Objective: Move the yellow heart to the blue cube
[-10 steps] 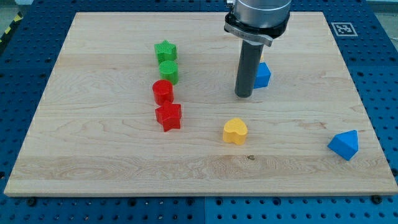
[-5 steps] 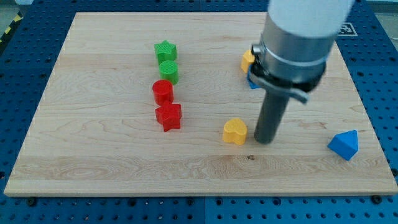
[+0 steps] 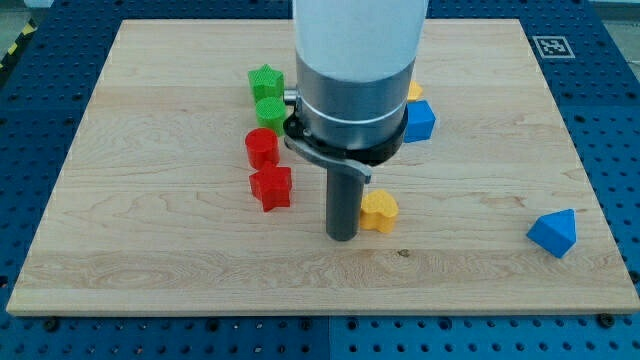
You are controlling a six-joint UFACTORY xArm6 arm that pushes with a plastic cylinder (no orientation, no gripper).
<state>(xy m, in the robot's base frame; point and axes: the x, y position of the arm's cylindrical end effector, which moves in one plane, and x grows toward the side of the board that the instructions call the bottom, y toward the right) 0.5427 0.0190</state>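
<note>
The yellow heart (image 3: 381, 211) lies on the wooden board (image 3: 150, 230), right of centre. My tip (image 3: 342, 237) rests on the board just left of the heart and slightly below it, close to or touching its left edge. The blue cube (image 3: 419, 121) sits toward the view's top, above and right of the heart, partly hidden by the arm's body. A small yellow block (image 3: 413, 92) peeks out just above the blue cube.
A green star (image 3: 265, 81) and a green cylinder (image 3: 270, 113) stand at upper left of centre, with a red cylinder (image 3: 261, 148) and a red star (image 3: 271, 187) below them. A blue wedge-shaped block (image 3: 553, 232) lies at the right.
My tip went from beside the blue cube down to the heart's right, then around to the heart's left. The heart has hardly moved.
</note>
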